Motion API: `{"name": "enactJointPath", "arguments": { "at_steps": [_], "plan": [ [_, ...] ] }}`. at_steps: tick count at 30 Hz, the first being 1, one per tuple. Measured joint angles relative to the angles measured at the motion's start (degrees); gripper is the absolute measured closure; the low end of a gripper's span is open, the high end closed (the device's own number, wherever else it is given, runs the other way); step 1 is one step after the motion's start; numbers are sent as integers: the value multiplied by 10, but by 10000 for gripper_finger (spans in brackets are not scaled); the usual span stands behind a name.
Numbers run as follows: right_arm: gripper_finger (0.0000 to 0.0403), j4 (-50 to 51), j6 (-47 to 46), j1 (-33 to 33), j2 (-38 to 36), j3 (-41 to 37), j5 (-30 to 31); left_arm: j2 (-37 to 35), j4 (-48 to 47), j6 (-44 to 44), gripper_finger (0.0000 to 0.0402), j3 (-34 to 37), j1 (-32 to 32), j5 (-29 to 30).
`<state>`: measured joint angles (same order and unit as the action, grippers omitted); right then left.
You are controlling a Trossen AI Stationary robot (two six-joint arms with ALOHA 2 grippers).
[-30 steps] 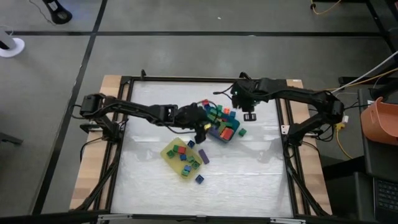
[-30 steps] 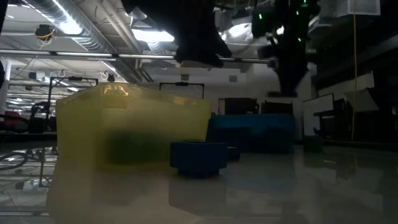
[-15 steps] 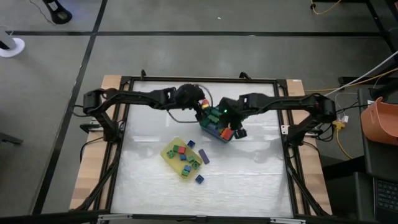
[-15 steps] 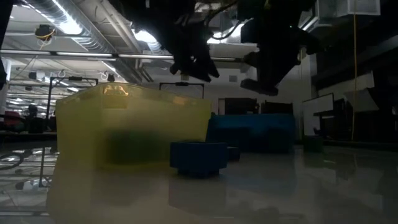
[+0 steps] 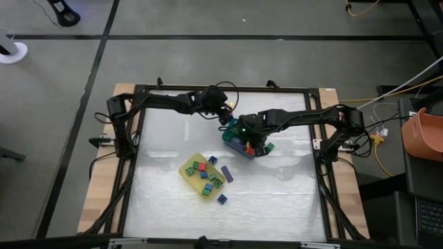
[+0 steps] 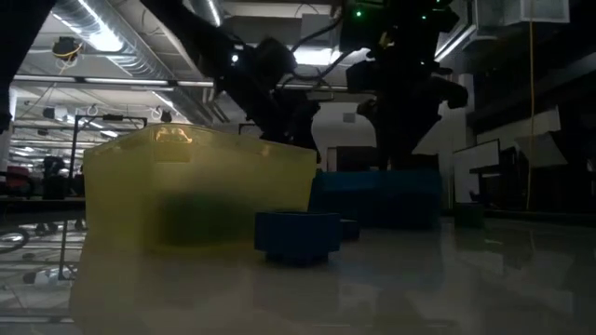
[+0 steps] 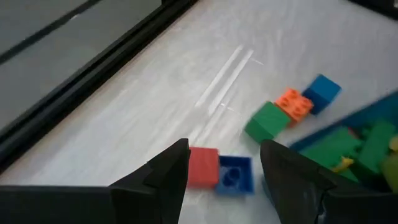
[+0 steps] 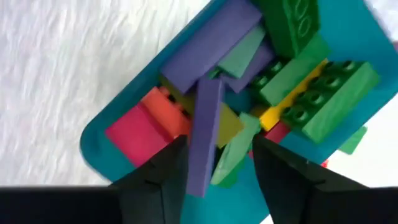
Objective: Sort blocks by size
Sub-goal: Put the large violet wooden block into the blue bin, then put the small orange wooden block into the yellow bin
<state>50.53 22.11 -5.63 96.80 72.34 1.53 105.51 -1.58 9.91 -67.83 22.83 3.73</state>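
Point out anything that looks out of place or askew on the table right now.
The teal tray is heaped: a purple bar stands on edge among tilted green bricks. Loose blocks lie outside both trays: a red and a blue block side by side near the table's edge, and three more beside the yellow tray.

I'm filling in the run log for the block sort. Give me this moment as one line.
right gripper: open over teal tray, purple bar between fingers | left gripper: open above red and blue cubes on table

I can read no text, no labels, no brand marks, no numbers, no signs on anything in my views
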Motion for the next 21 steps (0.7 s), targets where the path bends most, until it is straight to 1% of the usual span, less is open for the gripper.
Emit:
{"name": "enactJointPath", "arguments": {
  "at_steps": [5, 7, 10, 16, 21],
  "plan": [
    [206, -10, 2, 0, -2, 0, 9, 32, 27, 4, 215, 0, 22, -6],
    [202, -10, 5, 0, -2, 0, 17, 41, 47, 5, 215, 0, 29, -20],
    [201, -11, 13, 0, -2, 0, 37, 55, 59, 5, 215, 0, 33, -45],
    [201, -10, 39, 0, -2, 0, 79, 83, 57, 4, 215, 0, 35, -48],
    [201, -10, 41, 0, -2, 0, 85, 101, 74, 1, 215, 0, 35, -46]
  ]
}}
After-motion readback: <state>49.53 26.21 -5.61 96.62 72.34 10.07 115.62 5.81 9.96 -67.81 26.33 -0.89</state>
